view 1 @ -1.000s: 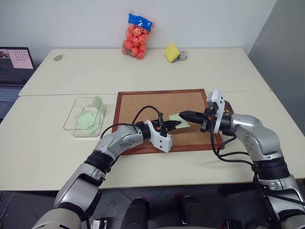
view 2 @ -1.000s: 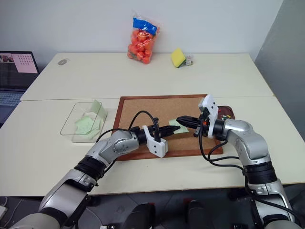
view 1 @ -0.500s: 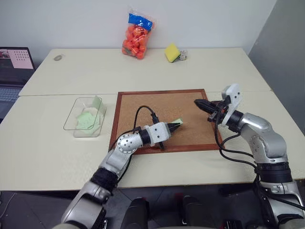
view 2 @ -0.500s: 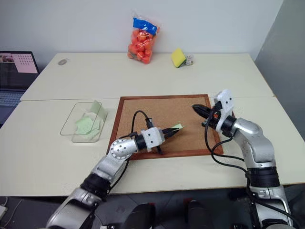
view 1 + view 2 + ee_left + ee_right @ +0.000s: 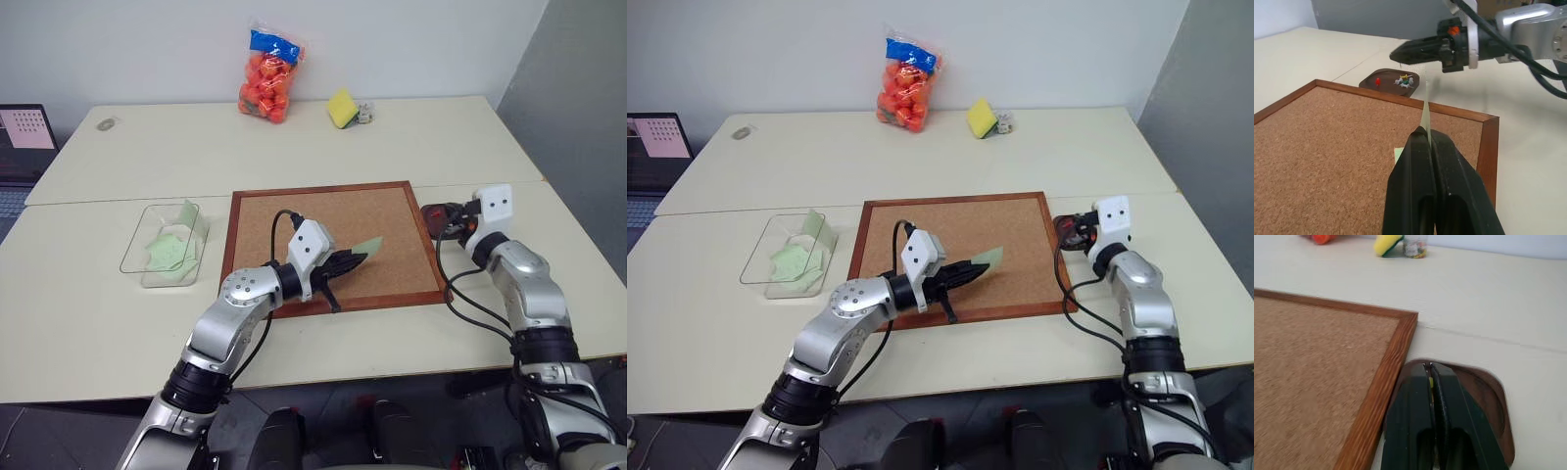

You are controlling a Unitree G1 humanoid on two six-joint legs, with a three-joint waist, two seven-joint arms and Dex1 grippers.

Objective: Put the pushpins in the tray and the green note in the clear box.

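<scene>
Carrying one green slip, dropping one pin.

My left gripper [image 5: 1426,139] is pinching the green note [image 5: 359,250] edge-on above the corkboard [image 5: 392,217]; it's thin, so it could be slipping out before reaching the clear box [image 5: 145,255], which is holding at least one green slip. My right gripper [image 5: 1430,369] is clamped on one yellowish pushpin [image 5: 1430,382] over the tray [image 5: 1493,401]; releasing off-centre could bounce it out. Tray's holding one red pushpin plus a small cluster I can't count.

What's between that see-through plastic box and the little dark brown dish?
The wood-framed corkboard lies between the clear box and brown tray, seen in both eye views.
</scene>
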